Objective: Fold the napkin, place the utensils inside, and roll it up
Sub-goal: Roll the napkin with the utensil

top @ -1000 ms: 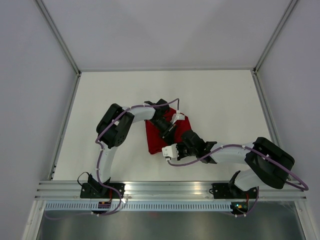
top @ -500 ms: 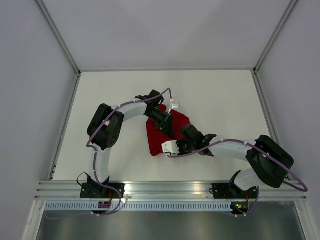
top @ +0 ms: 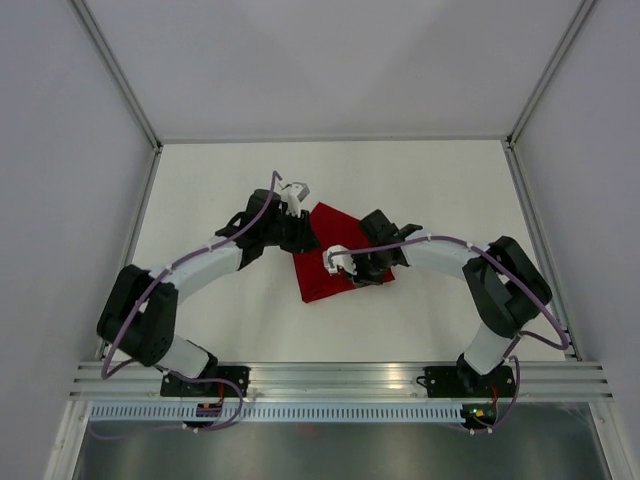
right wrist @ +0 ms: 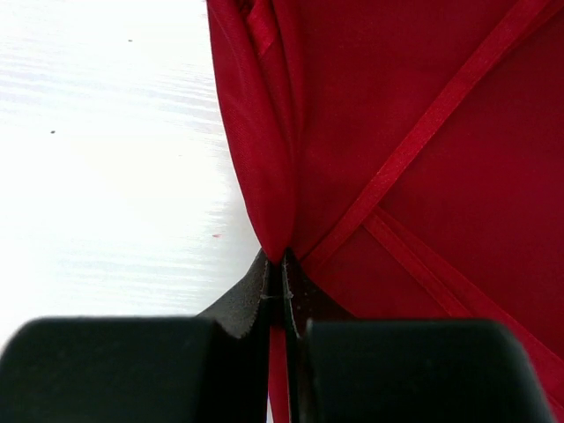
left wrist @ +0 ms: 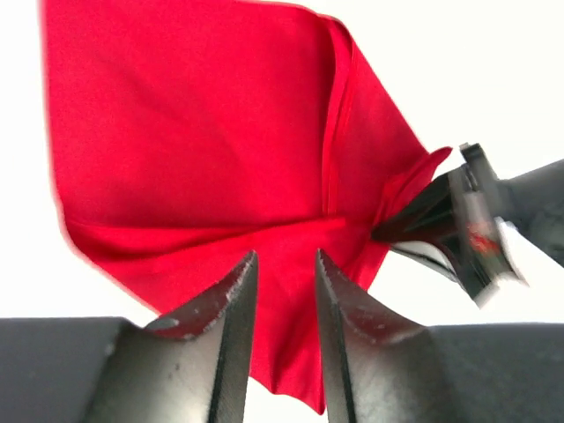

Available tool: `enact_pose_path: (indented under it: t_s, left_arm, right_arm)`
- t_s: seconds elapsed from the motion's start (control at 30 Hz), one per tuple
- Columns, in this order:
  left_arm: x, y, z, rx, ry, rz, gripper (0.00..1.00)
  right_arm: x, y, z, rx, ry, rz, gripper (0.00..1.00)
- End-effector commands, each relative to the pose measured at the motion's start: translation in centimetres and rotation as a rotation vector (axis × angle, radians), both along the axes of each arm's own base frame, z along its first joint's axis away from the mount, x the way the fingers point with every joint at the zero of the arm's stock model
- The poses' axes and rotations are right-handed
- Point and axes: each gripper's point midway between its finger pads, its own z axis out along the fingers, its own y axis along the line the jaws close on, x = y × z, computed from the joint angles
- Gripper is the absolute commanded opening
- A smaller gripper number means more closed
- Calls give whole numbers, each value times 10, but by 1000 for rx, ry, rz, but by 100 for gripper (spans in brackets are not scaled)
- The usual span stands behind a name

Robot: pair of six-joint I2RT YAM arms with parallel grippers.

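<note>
Left arm has swung wide since a second ago, elbow now out toward the near-left corner, and the right arm reaches in from the right side as before. Right gripper is clamped tight on a bunched fold at the napkin's edge. Left gripper has its jaws at a narrow gap with red cloth showing through; it doesn't look pinched. The napkin sits mid-table, slightly right of centre, as a skewed, partly folded shape with its hems crossing at an angle. It isn't a clean fold yet. Risks as I see them:
1. If the right arm pulls while the left has no grip, the whole cloth drags across the table and the fold bunches instead of laying flat.
2. The fabric is thin and slick, so it could slip out of the right pinch under tension.
3. The two grippers work close together over the cloth, so a sloppy move could bump the fingers.

No utensils in any view, so the placing step has nothing to work with here. Nothing else on the table toward the far edge. Only the arms themselves and their purple cables crowd the napkin.
</note>
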Motion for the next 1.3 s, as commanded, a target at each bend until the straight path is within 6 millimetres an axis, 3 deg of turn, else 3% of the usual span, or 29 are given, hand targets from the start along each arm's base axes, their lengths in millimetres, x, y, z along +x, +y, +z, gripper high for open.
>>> enact_pose_path:
  t_s: [0.0, 0.03, 0.07, 0.1, 0.17, 0.2, 0.23, 0.37, 0.4, 0.43, 0.6, 0.87, 0.9, 0.97, 1.0, 1.27]
  left_arm:
    - [41, 22, 75, -163, -312, 317, 39]
    - [41, 28, 79, -175, -350, 345, 40]
    - [33, 34, 69, -163, -354, 355, 40]
    - [31, 37, 89, -193, -441, 351, 41]
    - [17, 39, 82, -136, -521, 326, 41]
    - [14, 38, 101, -159, -607, 326, 44]
    - [13, 42, 103, -130, -648, 351, 45]
    - [-12, 16, 109, -36, -804, 228, 49]
    - [-16, 13, 110, -1, -847, 205, 49]
    - [-16, 14, 124, -18, -901, 242, 49]
    - [-40, 6, 135, -25, -1031, 158, 57]
    - [-65, -24, 117, 124, -1121, -41, 59]
    - [-67, -29, 101, 179, -1106, -92, 59]
    - [-73, -41, 92, 225, -1120, -168, 59]
    - [-76, -45, 74, 270, -1094, -224, 59]
    - [-96, -74, 22, 393, -1062, -486, 60]
  right_arm:
    - [-16, -10, -9, -33, 184, 26, 4]
    - [-18, -11, -17, -50, 220, 28, 4]
    - [-12, -7, -13, -47, 224, 31, 4]
    - [-19, -11, -20, -66, 285, 32, 4]
    - [-12, -6, -15, -55, 310, 37, 4]
    - [-18, -10, -19, -68, 369, 35, 3]
    - [-18, -11, -20, -74, 395, 33, 4]
    - [-10, -6, -17, -76, 470, 36, 4]
    - [-12, -8, -16, -84, 498, 30, 3]
    - [-12, -8, -20, -90, 520, 28, 4]
    - [-6, -11, -28, -110, 560, 4, 4]
    - [-2, -10, -33, -128, 587, -18, 3]
    - [-3, -11, -35, -132, 597, -18, 3]
    - [-1, -10, -33, -133, 606, -20, 3]
    - [-2, -10, -35, -135, 619, -21, 3]
    - [0, -10, -35, -138, 645, -25, 2]
